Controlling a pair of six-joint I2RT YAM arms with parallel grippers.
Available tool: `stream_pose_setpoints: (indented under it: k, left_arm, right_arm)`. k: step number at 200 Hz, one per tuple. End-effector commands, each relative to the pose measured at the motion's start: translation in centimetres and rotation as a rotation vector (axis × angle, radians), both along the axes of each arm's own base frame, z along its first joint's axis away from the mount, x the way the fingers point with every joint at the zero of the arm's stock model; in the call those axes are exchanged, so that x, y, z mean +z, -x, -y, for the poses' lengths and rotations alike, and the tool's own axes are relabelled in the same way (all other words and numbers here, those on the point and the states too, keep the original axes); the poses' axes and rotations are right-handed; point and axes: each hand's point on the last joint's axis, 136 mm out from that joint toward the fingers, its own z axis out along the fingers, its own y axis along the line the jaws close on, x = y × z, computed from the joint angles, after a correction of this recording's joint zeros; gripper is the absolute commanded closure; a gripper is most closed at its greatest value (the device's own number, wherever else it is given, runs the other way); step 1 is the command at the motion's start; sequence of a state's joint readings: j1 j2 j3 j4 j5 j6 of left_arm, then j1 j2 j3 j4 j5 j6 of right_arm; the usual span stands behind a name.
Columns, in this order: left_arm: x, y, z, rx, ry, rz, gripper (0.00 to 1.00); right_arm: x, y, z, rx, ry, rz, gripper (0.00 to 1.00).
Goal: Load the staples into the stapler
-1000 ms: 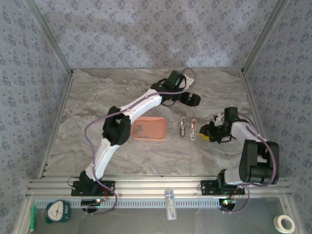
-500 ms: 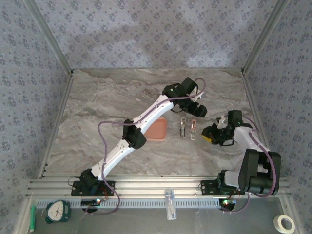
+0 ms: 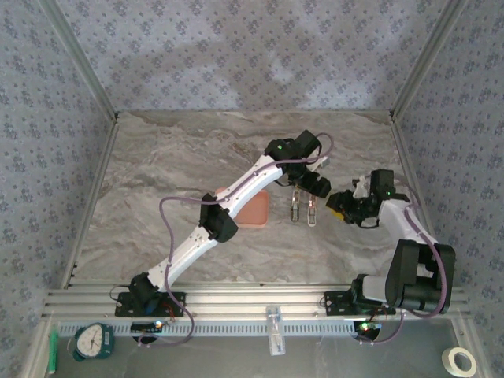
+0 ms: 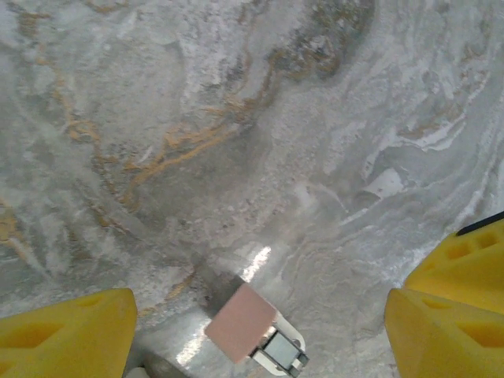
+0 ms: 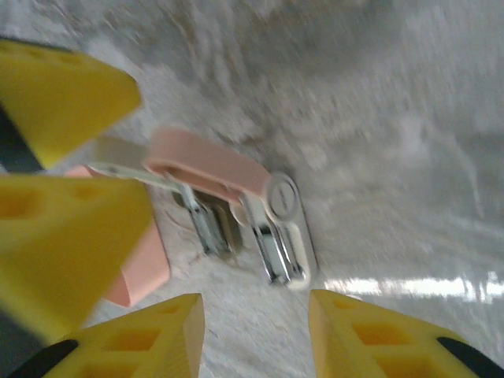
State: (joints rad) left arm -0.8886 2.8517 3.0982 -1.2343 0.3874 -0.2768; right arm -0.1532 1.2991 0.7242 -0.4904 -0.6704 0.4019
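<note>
R gripper [image 3: 340, 206] is nearest you, just right of the staplers [image 3: 302, 206]. Its fingers [image 5: 161, 335] are spread, nothing btwn them. Two staplers lie side by side on the tabletop [image 3: 157, 173], one pink and white, the other greyish, just right of the salmon tray [image 3: 256, 211].

Beyond it, L gripper [image 3: 315, 186] hangs over the pink stapler's far end, fingers [image 4: 67, 335] released wide, the stapler's tip showing btwn them. Can't make out the staples; the tray is partly under the L arm.

Step in hand looks like pinning the stapler. Bring L down centred so both fingers meet the body together, else it'll prob. skid on the marble. Clamp the base, not the lid, & leave the channel uncovered. Mind R vs L fingers, they're close.
</note>
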Motion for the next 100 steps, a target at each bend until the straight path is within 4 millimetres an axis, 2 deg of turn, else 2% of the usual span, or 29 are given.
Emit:
stream_pose_setpoints:
  k: [1, 22, 57, 100]
  left_arm:
    - [6.7, -2.2, -1.4, 0.093, 0.072, 0.107, 0.17]
    - [8.8, -3.7, -2.8, 0.148, 0.071, 0.163, 0.16]
    - [11.8, -6.2, -5.8, 0.278, 0.067, 0.21, 0.16]
    - [14.1, -7.4, -10.2, 0.395, 0.007, 0.239, 0.16]
  right_arm:
    - [2.3, -3.0, 0.3, 0.019, 0.002, 0.117, 0.56]
    - [3.1, -4.9, -0.2, 0.073, -0.029, 0.175, 0.53]
    - [3.0, -7.4, -1.7, 0.168, -0.07, 0.211, 0.51]
    - [1.5, -8.4, -3.8, 0.255, -0.103, 0.189, 0.5]
